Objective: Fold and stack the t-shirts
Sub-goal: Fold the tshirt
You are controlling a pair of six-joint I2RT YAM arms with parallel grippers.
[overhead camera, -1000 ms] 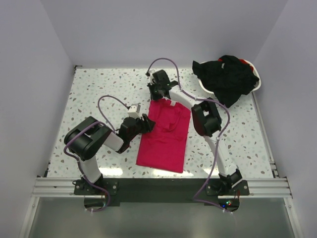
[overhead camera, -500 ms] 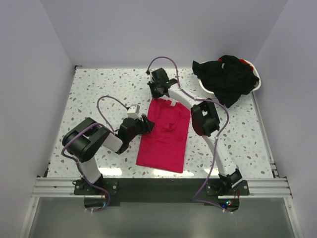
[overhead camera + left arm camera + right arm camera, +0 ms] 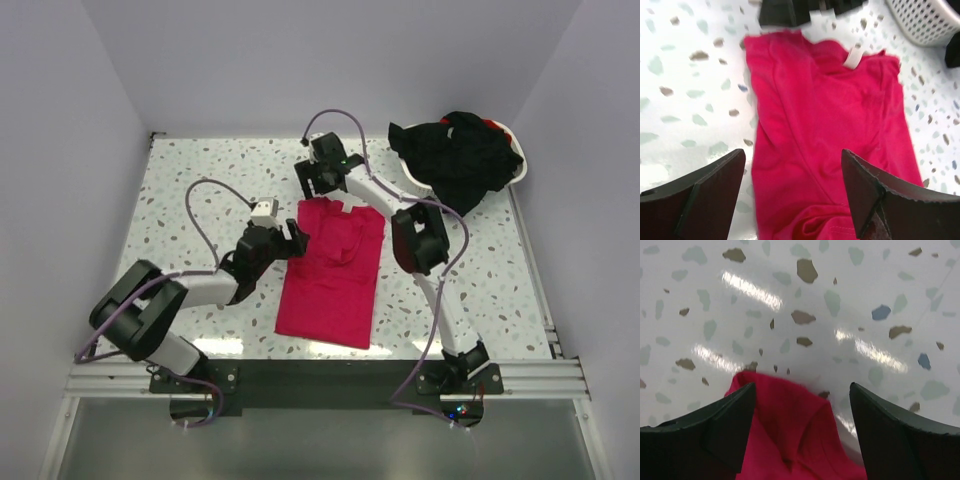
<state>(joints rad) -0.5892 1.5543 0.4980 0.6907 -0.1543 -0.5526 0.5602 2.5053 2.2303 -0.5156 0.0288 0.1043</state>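
A pinkish-red t-shirt [image 3: 335,270] lies folded lengthwise in the middle of the table, its white neck label [image 3: 854,56] at the far end. My left gripper [image 3: 284,240] stands open at the shirt's left edge, the red cloth [image 3: 810,130] lying loose below its fingers. At the shirt's far left corner my right gripper [image 3: 312,180] hangs open over a raised fold of the red cloth [image 3: 790,425], not pinching it. Black t-shirts [image 3: 460,155] are heaped in the basket at the back right.
A white plastic basket [image 3: 515,172] sits at the far right corner, its mesh wall [image 3: 925,20] showing in the left wrist view. The speckled table [image 3: 200,190] is walled on three sides. The right arm's elbow [image 3: 415,240] hangs beside the shirt's right edge.
Both grippers have opened and let go of the red shirt. The left arm has lifted up off the shirt's left edge. The right gripper has lifted slightly off the far corner.
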